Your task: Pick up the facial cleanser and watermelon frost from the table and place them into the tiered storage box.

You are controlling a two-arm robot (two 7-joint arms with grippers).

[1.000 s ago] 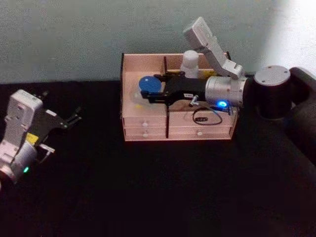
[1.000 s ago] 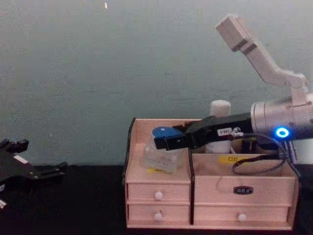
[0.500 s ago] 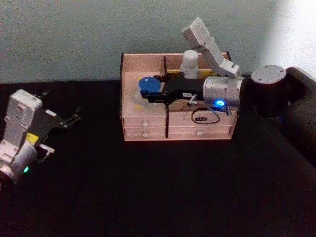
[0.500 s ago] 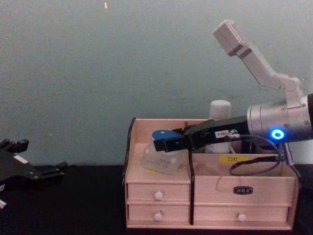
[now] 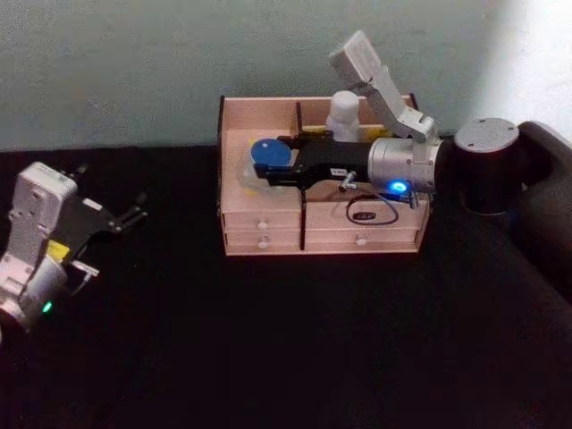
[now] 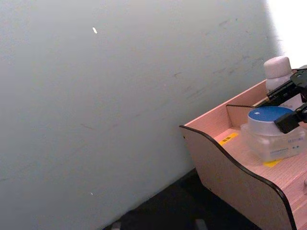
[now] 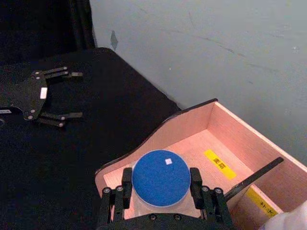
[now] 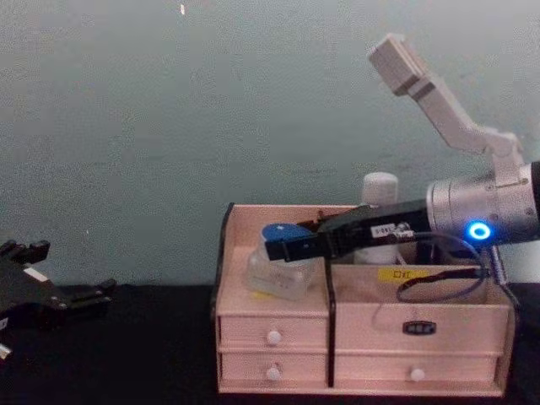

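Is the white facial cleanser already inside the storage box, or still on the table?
Inside. The facial cleanser stands upright in a rear compartment of the tiered storage box, behind the right gripper.

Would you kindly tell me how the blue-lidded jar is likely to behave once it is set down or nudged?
The watermelon frost looks squat and broad, so it should stand steady rather than tip. Its clear body seems to be glass: probably rigid, slippery and breakable, so the right gripper should release it gently.
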